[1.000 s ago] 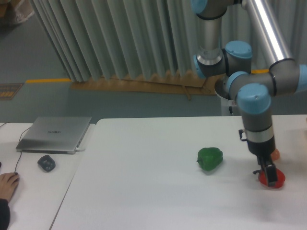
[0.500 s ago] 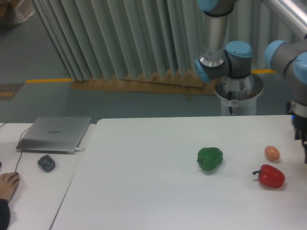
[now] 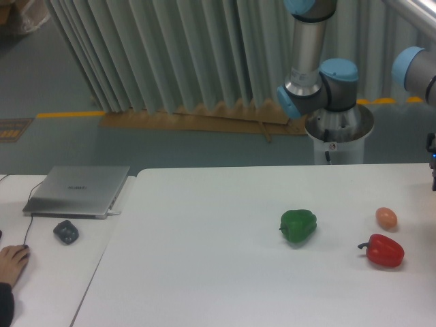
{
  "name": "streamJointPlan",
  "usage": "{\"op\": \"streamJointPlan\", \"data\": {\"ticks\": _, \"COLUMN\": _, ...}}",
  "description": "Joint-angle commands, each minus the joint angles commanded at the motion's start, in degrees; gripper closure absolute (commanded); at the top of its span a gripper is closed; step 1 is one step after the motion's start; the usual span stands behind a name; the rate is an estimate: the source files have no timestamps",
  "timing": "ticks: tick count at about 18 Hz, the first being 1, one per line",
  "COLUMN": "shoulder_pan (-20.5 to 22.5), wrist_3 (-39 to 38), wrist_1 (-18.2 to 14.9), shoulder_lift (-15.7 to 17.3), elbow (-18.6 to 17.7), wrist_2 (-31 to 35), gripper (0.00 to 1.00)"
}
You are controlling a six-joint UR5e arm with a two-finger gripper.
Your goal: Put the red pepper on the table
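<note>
Since the frame of a second ago, the arm has left the glossy red bell pepper (image 3: 385, 251) and drawn up and off to the right; half a second ago its wrist was still partly visible at the right edge, and now only a dark sliver of it shows there at (image 3: 433, 163). Gripper: out of frame, so the state of its jaws cannot be told. Red pepper: lying free on the large white smooth-topped table (image 3: 204, 272), near the table's right edge and toward its front, short dark stem pointing left, nothing touching it; same spot as half a second ago. Small orange egg-shaped object (image 3: 386, 218): on the table just behind the red pepper, apart from it. Green bell pepper (image 3: 298, 225): on the table to the left of the red one, well apart, roughly mid-depth. Arm: grey tube sections with blue joint caps rise behind the table's far right corner from a round pedestal base (image 3: 338, 133). Adjoining white desk (image 3: 48, 272): butts against the table's left edge and carries a closed grey laptop (image 3: 78, 191) toward its back, a dark mouse (image 3: 66, 232) in front of that, and a person's hand (image 3: 12, 262) resting near its front left edge.
</note>
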Motion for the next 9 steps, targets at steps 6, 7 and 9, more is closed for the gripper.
{"op": "streamJointPlan", "data": {"ticks": 6, "shoulder_pan": 0.00, "wrist_3": 0.00, "wrist_1": 0.87, "shoulder_lift": -0.09, "elbow": -0.79, "wrist_2": 0.09, "gripper": 0.00}}
{"op": "streamJointPlan", "data": {"ticks": 7, "shoulder_pan": 0.00, "wrist_3": 0.00, "wrist_1": 0.88, "shoulder_lift": 0.00, "elbow": -0.79, "wrist_2": 0.09, "gripper": 0.00}}
{"op": "streamJointPlan", "data": {"ticks": 9, "shoulder_pan": 0.00, "wrist_3": 0.00, "wrist_1": 0.97, "shoulder_lift": 0.00, "elbow": -0.88, "wrist_2": 0.09, "gripper": 0.00}}
